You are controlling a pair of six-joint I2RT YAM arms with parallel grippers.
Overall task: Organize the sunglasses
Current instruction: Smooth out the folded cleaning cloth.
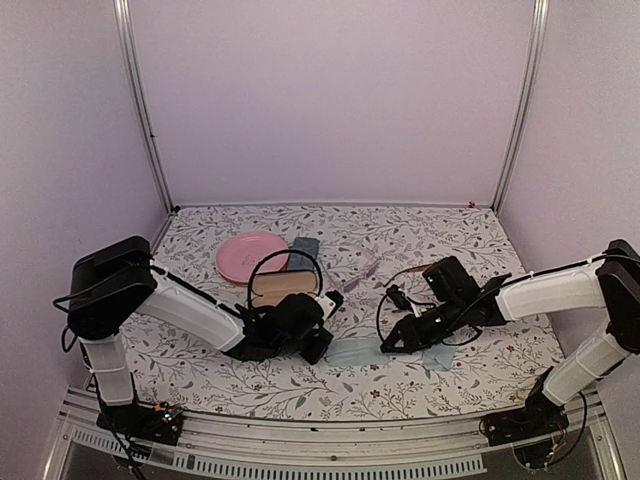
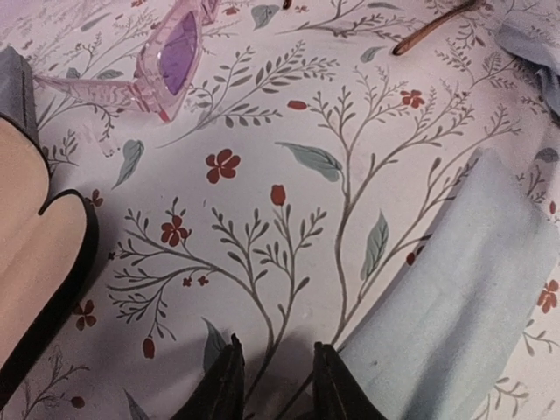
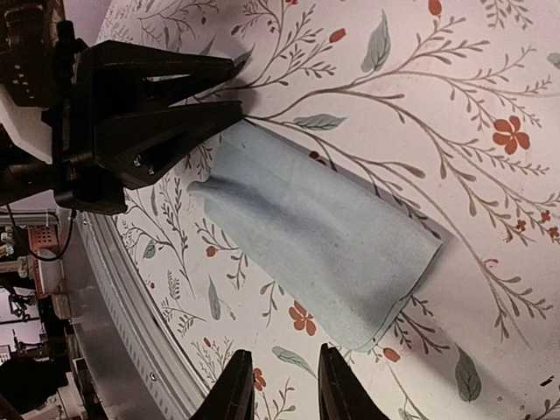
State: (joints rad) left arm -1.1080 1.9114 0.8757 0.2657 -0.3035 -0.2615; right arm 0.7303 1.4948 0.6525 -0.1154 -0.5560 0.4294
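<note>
- Our left claw (image 2: 276,389) hangs low over the table (image 1: 450,230), its two fingers a small way apart with nothing between them.
- Our right claw (image 3: 278,391) is also low over the table. Its fingers are parted by a narrow gap and it holds nothing.
- The two claws face each other near the front middle of the table, with a light blue cloth (image 3: 324,245) lying flat between them. In the left wrist view that cloth sits just beside the right-hand fingertip.
- The pale pink sunglasses (image 2: 171,57) rest on the table beyond the left claw, well apart from it, with their lenses showing a violet tint.
- Of the reddish-brown sunglasses (image 2: 433,24) we see only a thin brown temple on the table, farther back and near the right arm. The rest is hidden from us.
- An open black case (image 2: 35,262) with a tan lining lies to the left of the pink pair.
- Behind it are a pink plate (image 1: 250,256) and a grey-blue case (image 1: 305,247).
- A second blue cloth (image 2: 534,44) lies under the right arm.
</note>
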